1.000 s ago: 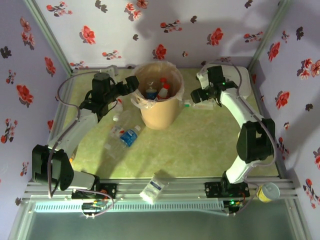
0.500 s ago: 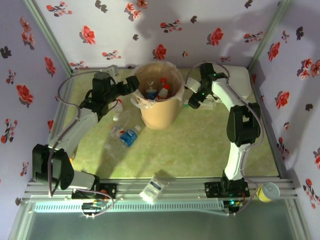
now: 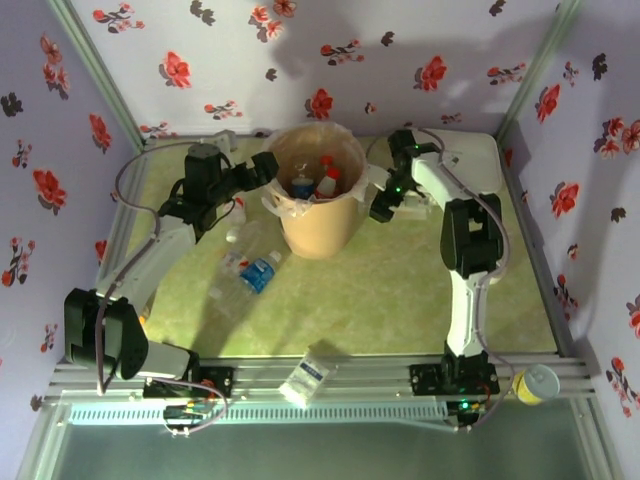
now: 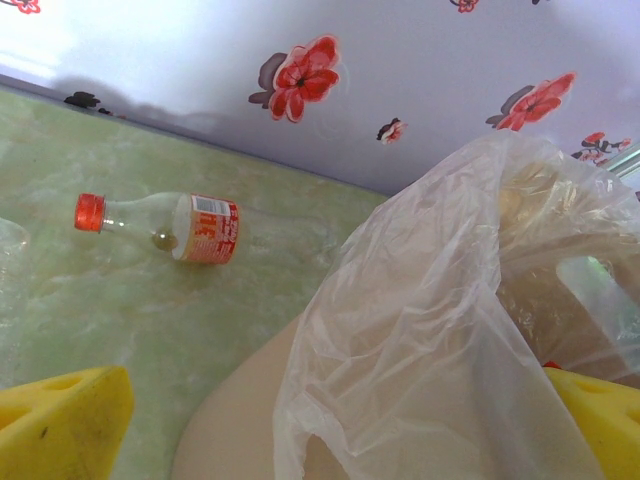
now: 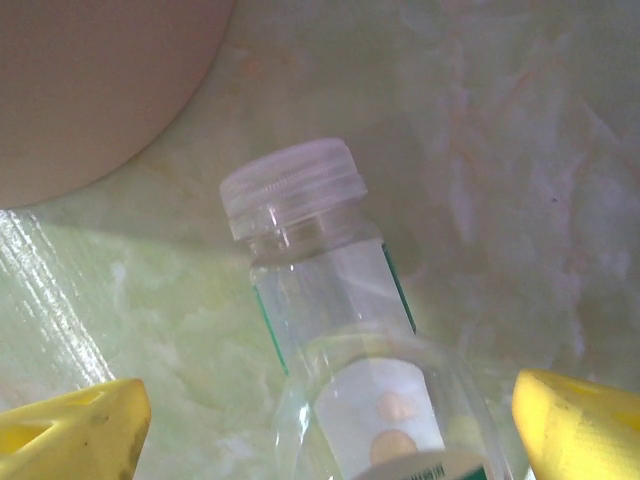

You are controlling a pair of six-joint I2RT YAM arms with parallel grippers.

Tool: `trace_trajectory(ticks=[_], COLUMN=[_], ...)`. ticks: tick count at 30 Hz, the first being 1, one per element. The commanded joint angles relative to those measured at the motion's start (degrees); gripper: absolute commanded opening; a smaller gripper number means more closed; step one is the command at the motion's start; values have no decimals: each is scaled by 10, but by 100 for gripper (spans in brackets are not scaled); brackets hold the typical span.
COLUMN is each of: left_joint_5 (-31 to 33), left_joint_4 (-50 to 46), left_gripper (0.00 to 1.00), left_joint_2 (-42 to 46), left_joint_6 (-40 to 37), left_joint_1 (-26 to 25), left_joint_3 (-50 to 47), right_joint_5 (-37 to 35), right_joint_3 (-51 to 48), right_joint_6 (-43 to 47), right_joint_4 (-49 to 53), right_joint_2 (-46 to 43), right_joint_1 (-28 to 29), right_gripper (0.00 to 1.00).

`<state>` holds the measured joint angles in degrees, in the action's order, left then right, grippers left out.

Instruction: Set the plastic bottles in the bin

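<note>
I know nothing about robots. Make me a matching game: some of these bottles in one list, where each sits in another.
1. blue-label bottle
2. white-capped bottle
3. red-capped, red-label bottle

A. between the open fingers of the right gripper
B. on the table beside the flowered wall
C. on the table, left front of the bin

Pairs: 1-C, 2-A, 3-B

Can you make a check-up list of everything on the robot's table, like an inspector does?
Surface: green marbled table, no spills seen.
Job's things: bin holds bottles; blue-label bottle, red-cap bottle and white-cap bottle lie on the table.
Clutter: white carton on the near rail; cup by the right base.
Grippers: left gripper open at the bin's rim; right gripper open, astride the white-cap bottle.
Cables: grey cable loops off the left arm.
Surroundings: flowered walls.
</note>
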<state>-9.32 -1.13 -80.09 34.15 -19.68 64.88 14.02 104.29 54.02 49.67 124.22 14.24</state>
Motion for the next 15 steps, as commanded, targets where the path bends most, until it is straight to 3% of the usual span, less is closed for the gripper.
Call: trace_trajectory(ticks=[1, 15], left_joint_5=[-9, -7], left_joint_4=[-5, -8], left_gripper=[99, 99], left_joint_2=[-3, 4], left_joint_6=[-8, -10], left_joint_1=[4, 8], left_joint_3=[8, 10], right_joint_5=[11, -23], right_joint_3=[42, 39], right_joint_6=[2, -1], right_joint_4=[25, 1], right_joint_2=[27, 59], right_joint_1=[6, 29], right_gripper=[94, 86])
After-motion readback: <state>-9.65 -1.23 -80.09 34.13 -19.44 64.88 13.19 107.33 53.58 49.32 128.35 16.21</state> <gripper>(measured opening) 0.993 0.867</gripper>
